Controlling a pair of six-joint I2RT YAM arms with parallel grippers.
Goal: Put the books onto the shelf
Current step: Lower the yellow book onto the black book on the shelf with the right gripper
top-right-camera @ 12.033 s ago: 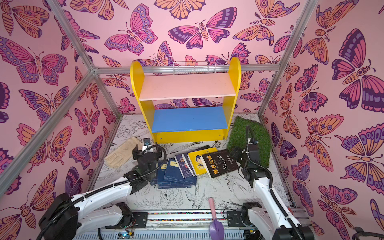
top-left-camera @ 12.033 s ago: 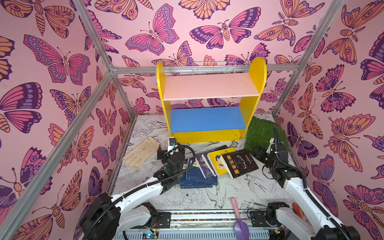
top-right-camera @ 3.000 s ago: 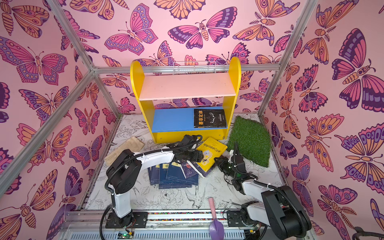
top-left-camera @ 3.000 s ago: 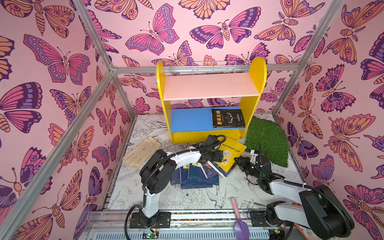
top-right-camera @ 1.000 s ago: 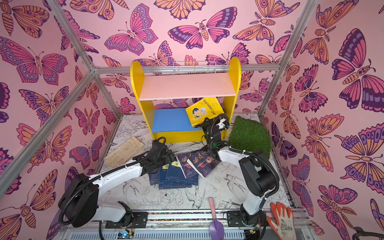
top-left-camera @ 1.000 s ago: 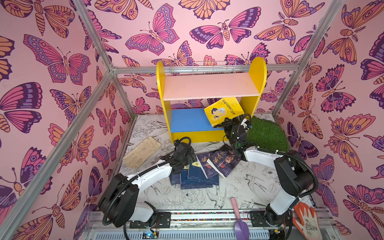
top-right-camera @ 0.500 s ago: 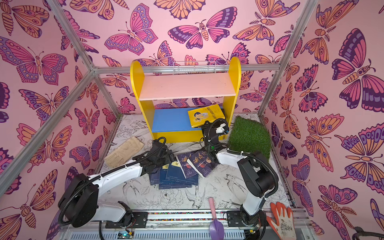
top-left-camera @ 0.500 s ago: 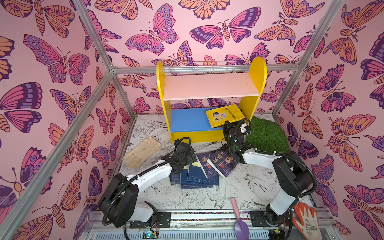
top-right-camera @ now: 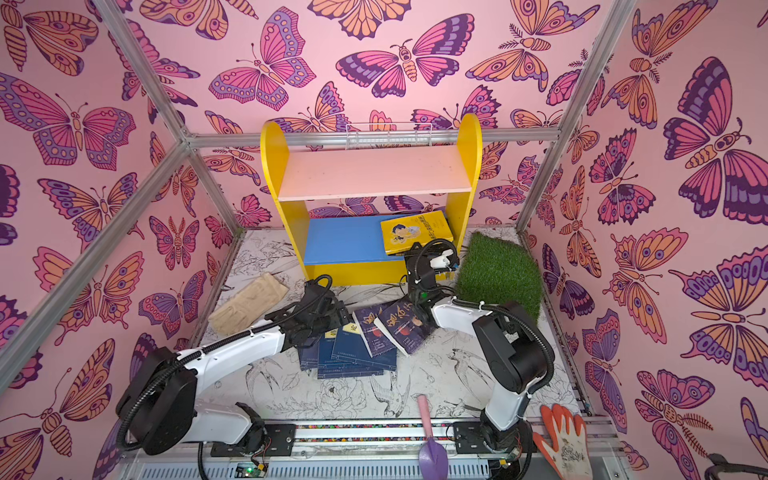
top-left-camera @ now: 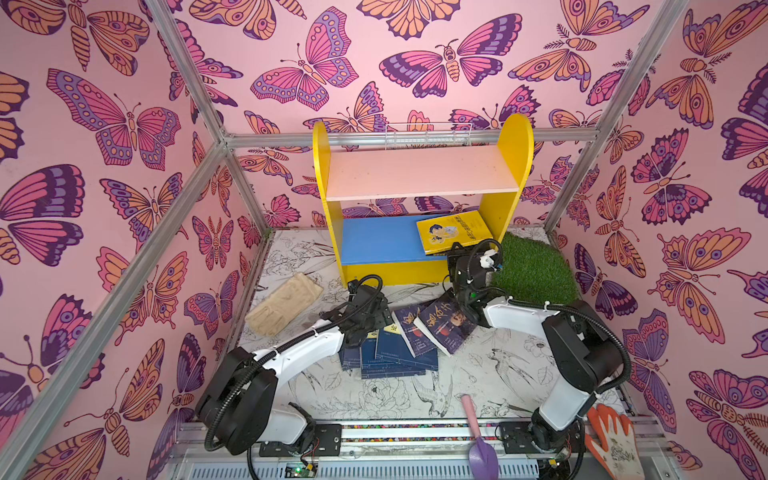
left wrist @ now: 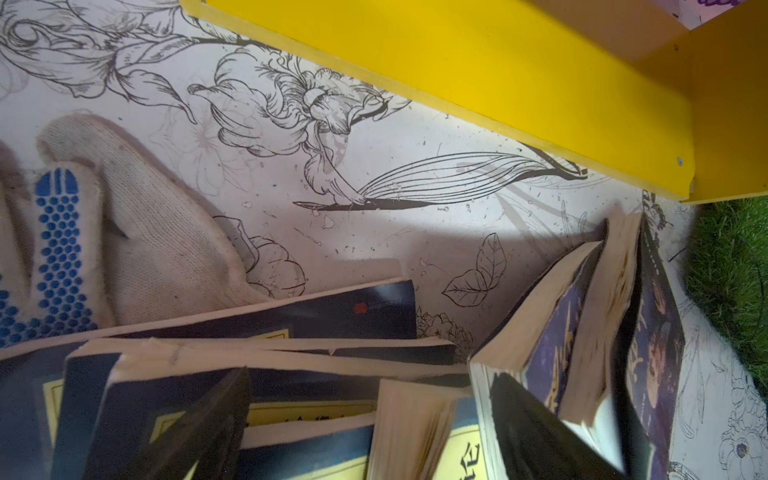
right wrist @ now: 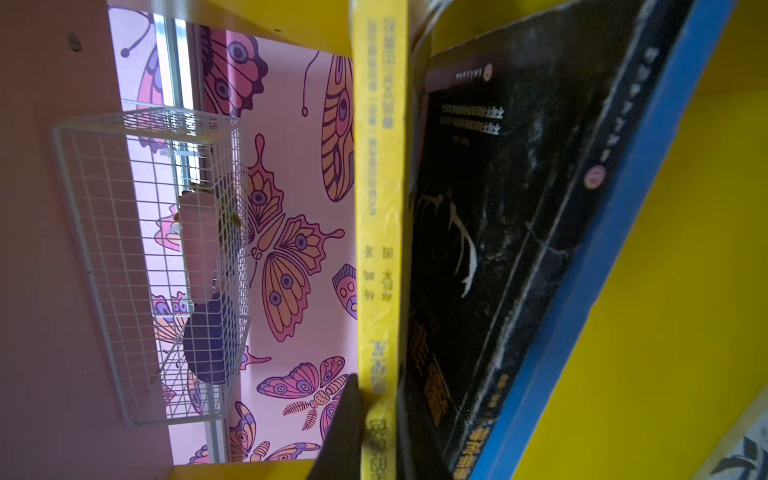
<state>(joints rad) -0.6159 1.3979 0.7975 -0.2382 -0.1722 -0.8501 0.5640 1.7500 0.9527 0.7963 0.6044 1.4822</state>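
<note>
Both top views are brightly, evenly lit and sharp; a pale glare is seen on the back wall (top-left-camera: 419, 104). A soft shadow is thrown beside the books (left wrist: 316, 311); the yellow book (right wrist: 378, 187) is blurred up close.

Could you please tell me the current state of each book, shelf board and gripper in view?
yellow book: lying over the black book, gripped at its spine edge
black book: flat on the lower board, beneath the yellow book
upper board: bare
remaining books: overlapping pile on the table
left gripper: jaws open above the pile
right gripper: jaws shut on the yellow book
</note>
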